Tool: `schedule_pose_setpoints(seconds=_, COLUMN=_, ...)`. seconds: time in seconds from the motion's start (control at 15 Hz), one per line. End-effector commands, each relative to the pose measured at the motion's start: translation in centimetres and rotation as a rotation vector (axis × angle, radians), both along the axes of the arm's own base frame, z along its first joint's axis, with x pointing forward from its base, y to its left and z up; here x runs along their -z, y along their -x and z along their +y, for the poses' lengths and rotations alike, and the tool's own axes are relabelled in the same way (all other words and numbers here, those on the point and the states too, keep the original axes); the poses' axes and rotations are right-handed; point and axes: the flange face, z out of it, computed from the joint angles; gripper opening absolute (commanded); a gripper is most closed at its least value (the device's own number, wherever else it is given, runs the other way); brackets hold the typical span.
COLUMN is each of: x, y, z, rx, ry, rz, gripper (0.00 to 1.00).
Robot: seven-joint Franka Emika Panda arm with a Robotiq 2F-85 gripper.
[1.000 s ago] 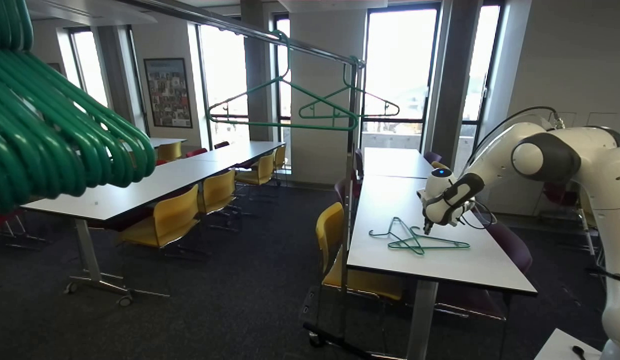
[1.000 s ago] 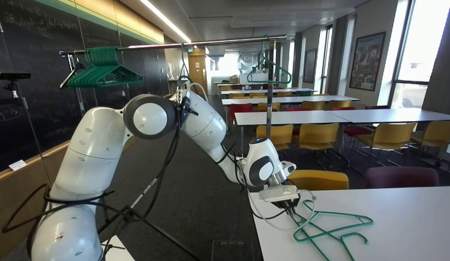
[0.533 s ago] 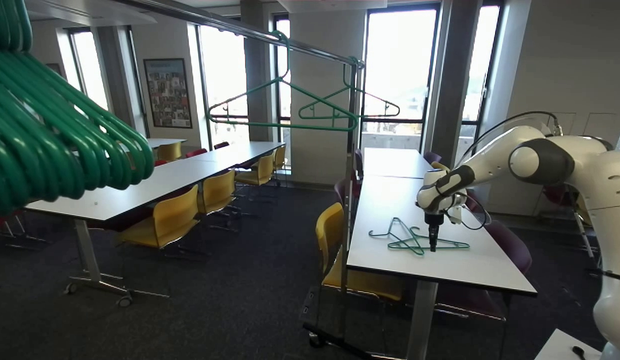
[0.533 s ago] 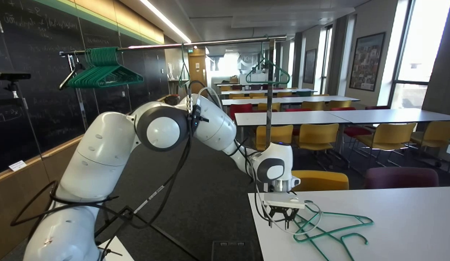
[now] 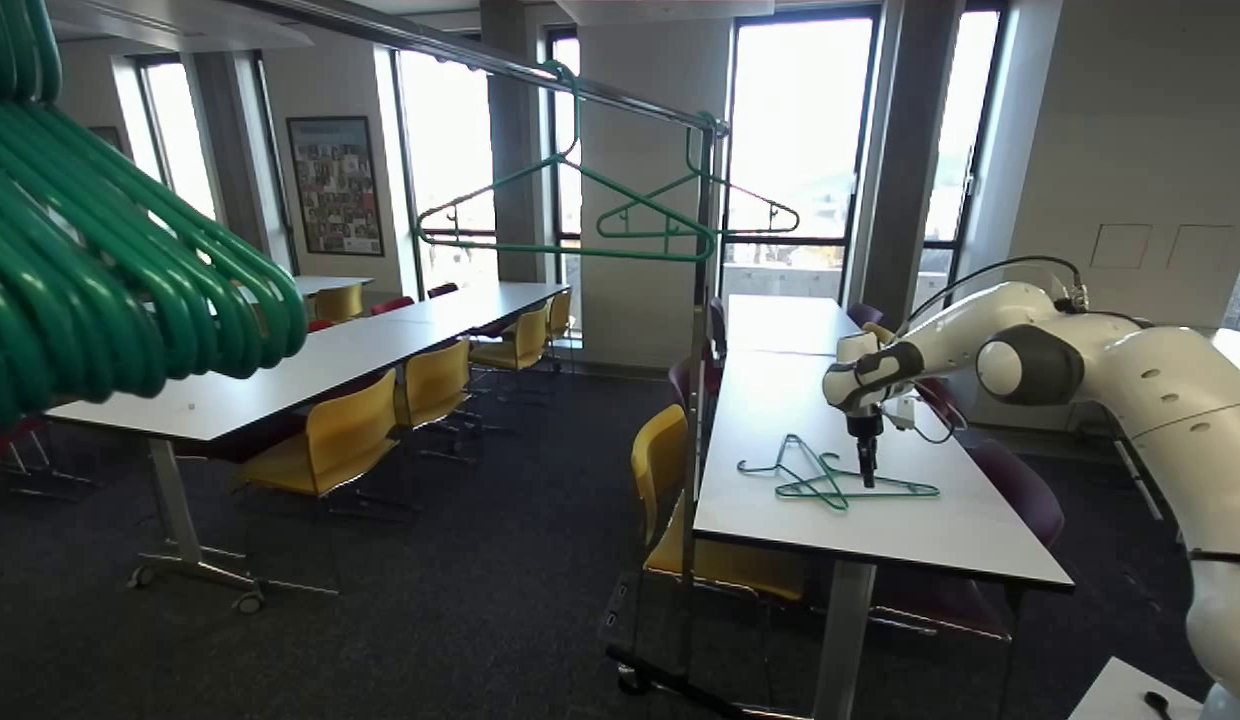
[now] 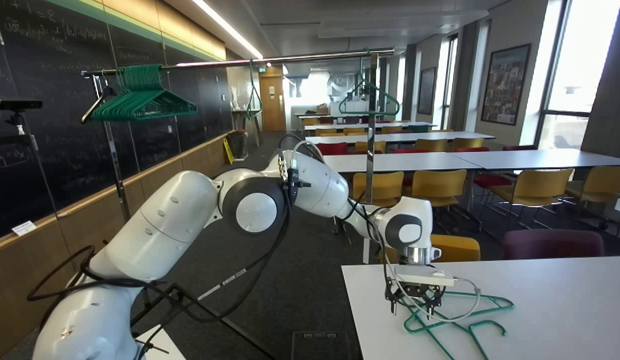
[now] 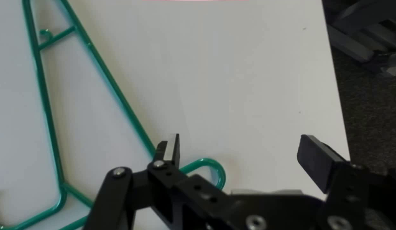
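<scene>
My gripper points down over the white table with its jaws wide apart and nothing held between them. Two thin green hangers lie flat and crossed beneath it. Close by in the wrist view, a green hanger hook curls out from behind the left finger, and a long green bar runs up and away to the left. Whether that finger touches the bar I cannot tell. The hangers also show in both exterior views, partly behind the gripper.
A metal clothes rail stands beyond the table, holding a bunch of green hangers and two single ones. Its upright post rises near the arm. Yellow chairs and a purple chair line the table. Cables hang along the arm.
The gripper has swung from a tilted pose to pointing straight down. It has moved further over the table, and its jaws have spread from nearly together to wide apart. The table's hangers have not moved.
</scene>
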Motion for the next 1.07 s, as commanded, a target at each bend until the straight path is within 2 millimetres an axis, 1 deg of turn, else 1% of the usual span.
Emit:
schedule_pose_setpoints(seconds=0.0, x=0.1, y=-0.4, z=-0.1, rx=-0.003, ry=0.001, rz=-0.003, gripper=1.0)
schedule_pose_setpoints(seconds=0.13, x=0.8, y=-0.3, z=0.0, rx=-0.003, ry=-0.002, rz=0.006, gripper=1.0)
schedule_pose_setpoints(seconds=0.4, x=0.9, y=-0.3, z=0.0, rx=-0.003, ry=-0.003, rz=0.007, gripper=1.0)
schedule_pose_setpoints(seconds=0.53, x=1.2, y=-0.6, z=-0.3, rx=-0.002, ry=0.007, rz=0.004, gripper=1.0)
schedule_pose_setpoints(seconds=1.0, x=3.9, y=-1.4, z=-0.1, rx=-0.082, ry=-0.041, rz=0.0, gripper=1.0)
